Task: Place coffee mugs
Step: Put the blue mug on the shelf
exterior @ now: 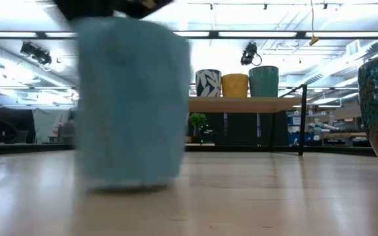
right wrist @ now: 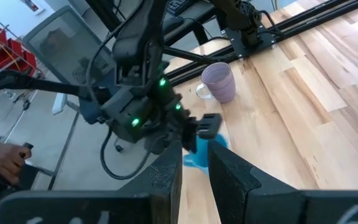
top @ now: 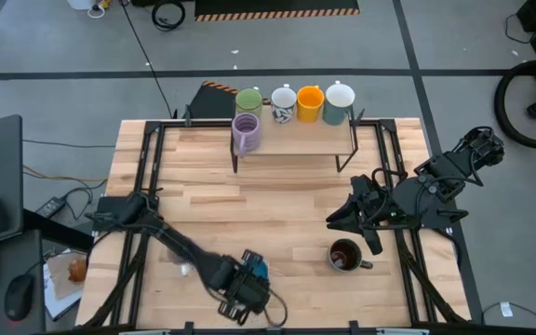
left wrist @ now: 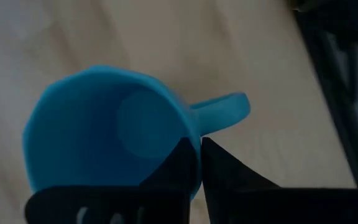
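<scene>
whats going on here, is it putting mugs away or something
The left gripper is shut on the rim of a blue mug at the table's near edge. The right gripper waits beside a dark brown mug. Four mugs are already on the wooden shelf at the back.

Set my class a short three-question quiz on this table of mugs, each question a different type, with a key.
1. True or false: the left gripper is shut on the blue mug's rim.
2. How many mugs stand on the raised shelf?
3. The dark brown mug stands: A on the shelf; B on the table by the right arm; C inside the left gripper.
Key: 1 true; 2 four; 3 B.
</scene>
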Tool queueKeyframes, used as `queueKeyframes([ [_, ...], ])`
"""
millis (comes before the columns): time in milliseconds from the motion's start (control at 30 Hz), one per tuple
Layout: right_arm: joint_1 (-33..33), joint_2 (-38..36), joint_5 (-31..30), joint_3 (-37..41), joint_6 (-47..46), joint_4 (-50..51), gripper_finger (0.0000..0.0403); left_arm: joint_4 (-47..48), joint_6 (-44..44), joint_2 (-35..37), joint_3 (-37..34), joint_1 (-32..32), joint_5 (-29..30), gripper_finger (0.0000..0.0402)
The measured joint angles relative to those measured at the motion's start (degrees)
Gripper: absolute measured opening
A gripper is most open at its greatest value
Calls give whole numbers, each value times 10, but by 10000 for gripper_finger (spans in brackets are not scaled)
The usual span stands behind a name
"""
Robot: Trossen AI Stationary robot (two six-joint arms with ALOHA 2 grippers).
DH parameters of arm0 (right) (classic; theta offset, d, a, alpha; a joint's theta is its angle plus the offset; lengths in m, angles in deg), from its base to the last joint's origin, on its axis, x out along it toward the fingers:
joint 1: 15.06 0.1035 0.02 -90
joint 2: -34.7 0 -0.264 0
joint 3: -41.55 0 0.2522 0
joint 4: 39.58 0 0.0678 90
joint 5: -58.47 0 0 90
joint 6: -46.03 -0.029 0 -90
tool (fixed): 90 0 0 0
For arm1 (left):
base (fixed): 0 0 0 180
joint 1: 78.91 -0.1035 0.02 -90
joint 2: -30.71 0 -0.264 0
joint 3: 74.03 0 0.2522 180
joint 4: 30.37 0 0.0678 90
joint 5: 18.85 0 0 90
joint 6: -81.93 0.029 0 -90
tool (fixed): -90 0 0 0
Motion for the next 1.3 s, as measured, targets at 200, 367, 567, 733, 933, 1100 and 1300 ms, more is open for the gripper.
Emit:
queueKeyframes([
  [200, 0, -4, 8, 0, 2, 16, 82, 78, 43, 10, 90, -71, -1, 22],
  [367, 0, -13, 8, 0, -7, 33, 82, 140, 83, 10, 178, -154, -33, 22],
  [567, 0, -27, -13, 0, -27, 60, 82, 198, 143, 10, 266, -246, -38, 22],
  [733, 0, -27, -21, 0, -28, 68, 82, 206, 218, 10, 308, -304, -39, 22],
  [933, 0, -26, -50, 0, -25, 67, 82, 206, 298, 10, 314, -365, -30, 22],
  [1100, -6, -26, -52, 0, -28, 68, 82, 191, 346, 10, 314, -409, -27, 22],
  [1300, -27, -26, -52, 0, -32, 70, 82, 186, 406, 9, 314, -454, -29, 22],
])
